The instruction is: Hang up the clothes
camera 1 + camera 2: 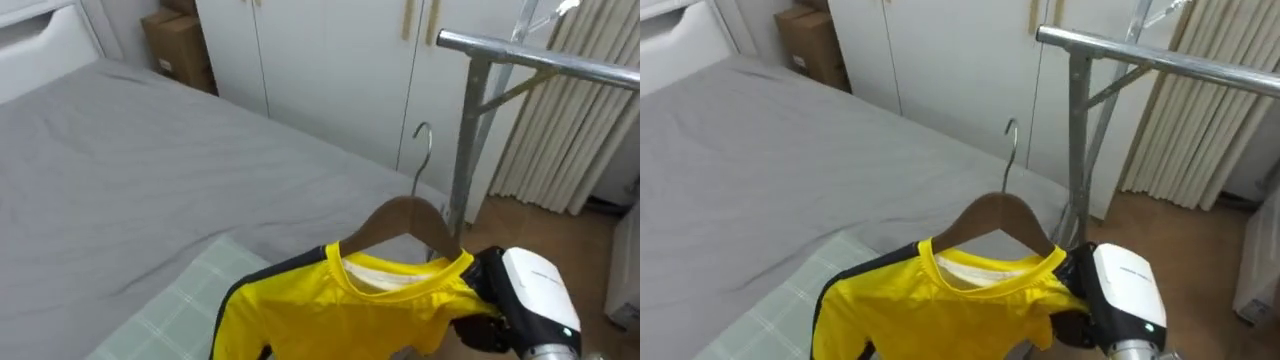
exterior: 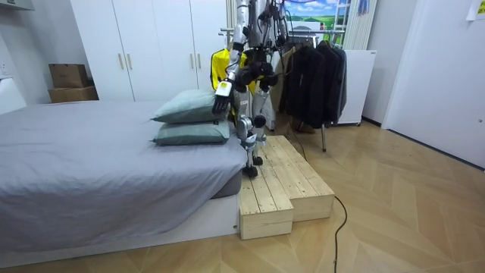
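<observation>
A yellow shirt (image 1: 330,310) with dark shoulder trim hangs on a brown wooden hanger (image 1: 405,218), whose metal hook (image 1: 424,140) points up. My right hand (image 1: 495,295) comes in from the lower right, its dark fingers curled round the hanger's right end and the shirt's shoulder. The grey metal clothes rail (image 1: 560,62) runs across the upper right on its post (image 1: 465,150); the hook is left of the post and below the bar. In the room view my left hand (image 2: 220,98) hangs low beside the pillows, and the shirt (image 2: 218,67) shows at chest height.
I stand on a wooden platform (image 2: 276,182) between the grey bed (image 1: 130,170) and the rack of dark clothes (image 2: 314,72). A pale green pillow (image 1: 190,300) lies below the shirt. White wardrobes (image 1: 320,60), a cardboard box (image 1: 180,45) and beige curtains (image 1: 570,140) stand behind.
</observation>
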You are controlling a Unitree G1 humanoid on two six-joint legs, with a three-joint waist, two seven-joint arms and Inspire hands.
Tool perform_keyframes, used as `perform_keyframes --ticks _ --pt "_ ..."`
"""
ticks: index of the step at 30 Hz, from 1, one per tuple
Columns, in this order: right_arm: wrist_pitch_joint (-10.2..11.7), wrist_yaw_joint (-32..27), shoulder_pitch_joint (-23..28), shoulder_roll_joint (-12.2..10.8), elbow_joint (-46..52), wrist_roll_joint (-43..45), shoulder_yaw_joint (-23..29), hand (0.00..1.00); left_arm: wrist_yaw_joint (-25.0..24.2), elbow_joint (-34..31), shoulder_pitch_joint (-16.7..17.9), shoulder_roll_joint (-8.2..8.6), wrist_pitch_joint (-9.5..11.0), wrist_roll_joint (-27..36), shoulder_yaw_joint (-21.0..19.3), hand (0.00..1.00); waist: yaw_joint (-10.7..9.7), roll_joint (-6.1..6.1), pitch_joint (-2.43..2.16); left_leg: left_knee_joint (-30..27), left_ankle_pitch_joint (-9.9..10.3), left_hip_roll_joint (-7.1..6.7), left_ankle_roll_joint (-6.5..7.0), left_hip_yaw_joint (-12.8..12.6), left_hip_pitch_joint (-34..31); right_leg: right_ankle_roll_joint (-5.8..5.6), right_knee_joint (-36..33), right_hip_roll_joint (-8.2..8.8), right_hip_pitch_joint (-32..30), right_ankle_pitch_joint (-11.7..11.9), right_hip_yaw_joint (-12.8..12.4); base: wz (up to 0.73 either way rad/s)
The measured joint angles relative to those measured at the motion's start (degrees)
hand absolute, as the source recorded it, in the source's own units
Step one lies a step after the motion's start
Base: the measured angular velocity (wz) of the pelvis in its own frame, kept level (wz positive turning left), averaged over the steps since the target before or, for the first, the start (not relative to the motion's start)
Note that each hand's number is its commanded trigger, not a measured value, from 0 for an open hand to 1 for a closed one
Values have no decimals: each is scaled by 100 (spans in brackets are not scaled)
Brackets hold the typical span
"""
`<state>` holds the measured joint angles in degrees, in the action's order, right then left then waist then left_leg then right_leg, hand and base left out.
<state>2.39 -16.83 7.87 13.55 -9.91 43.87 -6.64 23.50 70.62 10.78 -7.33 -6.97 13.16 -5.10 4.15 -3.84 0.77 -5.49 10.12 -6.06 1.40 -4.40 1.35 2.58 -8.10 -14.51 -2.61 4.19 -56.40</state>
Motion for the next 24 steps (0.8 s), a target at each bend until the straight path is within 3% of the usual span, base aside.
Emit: perform_keyframes --ticks 1,2,3,4,5,6,7,8,9,10,11,12,13,14,15,16,17,18,19,20,21,24 --pt "0 -5 1 1 -7 -5 -9 100 -4 -44 2 11 -40 0 46 0 10 30 -2 92 -146 -68 49 154 -38 -67 6 -44 -21 67 -241 -59" --pt "3 -3 -4 1 -13 -26 -21 100 -12 -162 -4 -1 -150 -8 74 0 15 102 12 139 -356 -50 97 375 -103 -162 36 -190 -134 177 -573 -45" --pt "11 -2 -3 43 -14 -115 -19 100 -19 -247 -11 4 -217 -29 74 0 -14 299 -20 7 -722 191 244 235 -102 -239 104 -359 -371 164 -191 -48" --pt "3 0 -6 32 -24 -138 15 100 -27 -239 -49 -4 -235 -37 69 0 -5 362 -26 28 -542 373 237 156 -114 -214 36 -390 -581 88 422 -66" --pt "2 -17 3 -33 -7 -106 172 100 -20 -192 -232 -44 -274 -206 74 0 265 243 106 -43 -381 410 105 -304 -164 -135 -1032 -186 -1378 -538 2231 -70" --pt "-1 -42 45 29 -9 -4 335 100 -17 -186 -254 36 -343 -444 144 0 354 186 126 -176 -157 311 126 -572 -100 -208 -2156 379 -1944 -1144 3442 -60" --pt "-7 -78 62 44 -7 82 417 100 -23 -189 -232 67 -385 -504 211 0 316 157 133 -275 -60 256 145 -748 -71 -291 -2555 652 -2008 -1392 3742 -40" --pt "-3 -206 60 23 12 169 506 100 -54 -186 -172 88 -456 -511 302 0 353 209 166 -435 282 342 107 -1270 34 -373 -3103 1076 -2015 -1722 4023 -37" --pt "18 -306 87 -18 173 198 507 100 -76 -139 -141 100 -472 -510 304 0 374 253 128 -491 377 648 -106 -2160 193 -381 -3378 1371 -1951 -1900 4425 -44" --pt "48 -359 132 -8 316 193 509 100 -82 -138 -142 120 -472 -511 302 0 430 259 103 -487 376 776 -234 -2567 276 -358 -3426 1501 -1923 -1965 4630 -70" --pt "167 -510 130 28 496 171 493 100 -61 -128 -136 151 -471 -574 239 0 551 155 51 -648 363 828 -376 -3132 375 -297 -3393 1787 -1891 -2004 5021 -124" --pt "282 -556 -117 8 465 189 277 100 -48 -24 -72 223 -482 -654 -106 0 540 34 119 -902 454 760 -399 -3256 296 -195 -3025 1717 -1857 -2146 4976 -150" --pt "274 -548 -186 -18 496 252 154 100 -48 50 -45 293 -535 -649 -344 0 459 124 85 -968 529 800 -291 -2960 219 -193 -2882 1504 -1780 -2028 4735 -182" --pt "244 -527 -172 -41 624 267 -47 100 -53 264 -36 328 -573 -603 -647 0 361 304 55 -957 536 773 -39 -2143 90 -103 -2306 1151 -1525 -1684 4426 -195" --pt "217 -469 -167 -33 650 271 -171 100 -40 512 -37 270 -585 -579 -864 0 298 343 35 -769 451 597 200 -1581 7 -40 -1614 879 -1274 -1281 4136 -185" --pt "168 -434 -169 -26 688 267 -169 100 -25 567 -36 227 -588 -574 -932 0 245 391 10 -650 391 546 292 -1380 -77 27 -1384 835 -1182 -1102 4164 -145" --pt "60 -413 -168 -74 704 237 -81 100 49 602 -33 69 -588 -512 -1028 0 168 219 69 -599 279 548 285 -1309 -172 66 -1270 783 -1177 -964 4304 -64" --pt "-74 -372 -113 -117 683 190 29 100 142 606 -12 -75 -588 -408 -1043 0 52 49 97 -635 311 604 218 -1322 -165 107 -1280 732 -1204 -961 4355 -42" --pt "-123 -355 -78 -111 682 185 101 100 208 606 -8 -98 -588 -371 -1044 0 48 -24 79 -627 314 632 190 -1354 -157 128 -1250 722 -1230 -918 4441 -32" --pt "-162 -336 -76 -89 683 181 200 100 275 626 52 -92 -589 -369 -1045 0 111 -89 48 -627 341 673 146 -1470 -123 222 -1137 776 -1229 -850 4807 -36" --pt "-162 -337 -86 -94 704 162 284 100 310 629 107 -70 -589 -369 -1044 0 84 -80 50 -653 374 705 122 -1471 -89 266 -986 844 -1137 -814 5088 -23" --pt "-229 -321 -113 -94 745 159 357 100 357 628 110 -94 -588 -371 -1039 0 11 -52 38 -713 384 718 93 -1325 -113 248 -708 798 -940 -752 5094 16"
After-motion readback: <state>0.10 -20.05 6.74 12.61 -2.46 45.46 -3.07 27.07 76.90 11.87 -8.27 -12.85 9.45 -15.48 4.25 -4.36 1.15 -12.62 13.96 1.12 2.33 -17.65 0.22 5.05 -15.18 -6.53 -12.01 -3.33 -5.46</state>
